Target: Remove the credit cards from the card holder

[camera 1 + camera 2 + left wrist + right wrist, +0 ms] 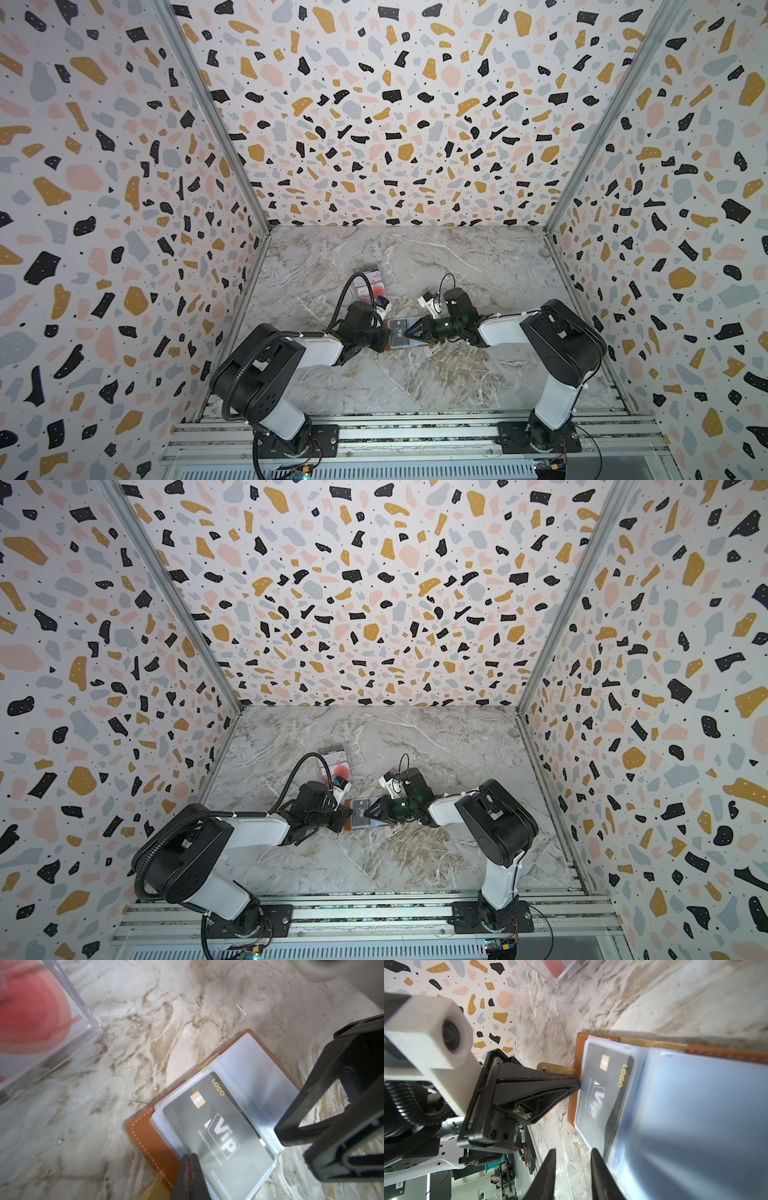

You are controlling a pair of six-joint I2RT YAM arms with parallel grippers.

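The card holder (149, 1142) lies open and flat, with the brown leather under and the clear plastic sleeves (249, 1076) above. One dark grey card (218, 1136) sits inside the sleeve on the side of the left arm. The sleeve page next to it looks empty and is lifted a little.

Beyond the holder, away from the arm bases and well apart from it, stands a clear case (368, 284) with white cards (41, 1022) that carry red circles.

The left gripper (579, 1084) has its fingers pressed together, with the tip on the holder's edge beside the snap tab (554, 1069). I cannot tell if it nips a sleeve. The right gripper (573, 1150) is at the opposite edge of the holder. Its fingers are spread, only table shows between them, and one finger is just beside the lifted sleeve.

The holder rests on a grey-beige marble table (415, 382), between both grippers. Three walls (374, 104) with a terrazzo pattern of black, ochre, pink and grey stand around it.

On the grey card I read "ViP" in white and "LOGO" in gold, beside a gold chip. The small lines are blurred, and so is the red print on the white card.
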